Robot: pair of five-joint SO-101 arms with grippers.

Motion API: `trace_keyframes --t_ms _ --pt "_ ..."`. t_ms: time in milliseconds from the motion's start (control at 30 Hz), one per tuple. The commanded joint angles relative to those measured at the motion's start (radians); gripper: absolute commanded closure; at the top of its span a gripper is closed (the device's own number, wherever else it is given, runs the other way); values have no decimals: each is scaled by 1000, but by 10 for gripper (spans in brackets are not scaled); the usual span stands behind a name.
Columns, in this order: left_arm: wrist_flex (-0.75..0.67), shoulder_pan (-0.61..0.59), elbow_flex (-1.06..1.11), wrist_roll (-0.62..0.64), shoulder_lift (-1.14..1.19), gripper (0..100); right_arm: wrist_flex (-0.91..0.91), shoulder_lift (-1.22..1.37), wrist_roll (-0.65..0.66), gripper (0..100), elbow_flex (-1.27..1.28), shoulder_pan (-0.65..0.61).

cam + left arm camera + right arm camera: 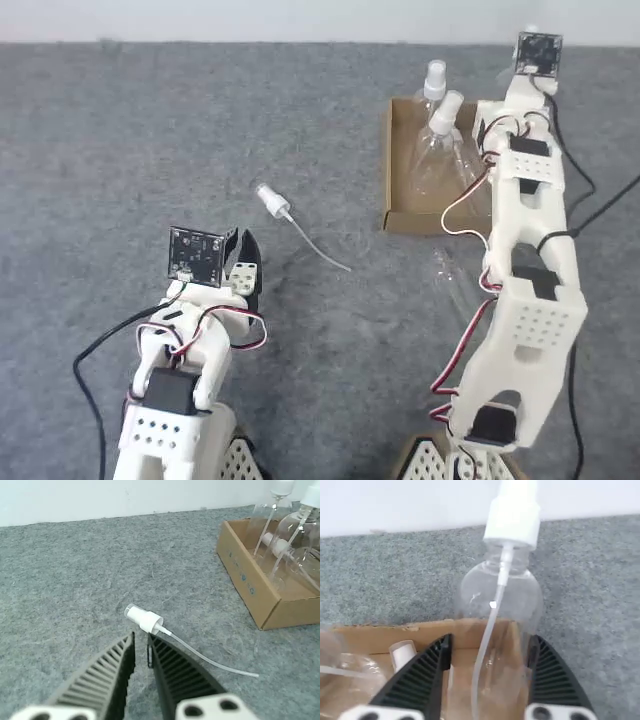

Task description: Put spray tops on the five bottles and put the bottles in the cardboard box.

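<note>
A white spray top [272, 200] with a long thin tube lies on the grey felt, just ahead of my left gripper [243, 240]. In the left wrist view the spray top [145, 619] sits right beyond the left gripper [141, 636], whose jaws are almost together with nothing in them. The cardboard box [400, 215] holds clear bottles [437, 160] with spray tops. My right gripper [490, 642] grips a clear upright bottle [500, 600] with a white spray top, at the box's far corner [425, 630].
The right arm [525, 170] stretches along the box's right side. A faint clear bottle [455, 275] lies on the felt near that arm, in front of the box. Open felt spreads to the left and middle. A white wall borders the far edge.
</note>
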Motion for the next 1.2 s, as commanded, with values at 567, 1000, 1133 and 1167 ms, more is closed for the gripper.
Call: trace_keyframes --t_ms 567,1000,1133,1167 --pt "-29 -2 -12 -6 -20 957 713 -633 -2 917 -64 102" --pt "-29 -3 -12 -6 -20 957 1003 -740 471 919 138 364" --pt "-29 -3 -7 -6 -20 957 774 -710 582 918 397 433" --pt "-29 -3 -5 -6 -20 957 710 -700 601 918 465 446"
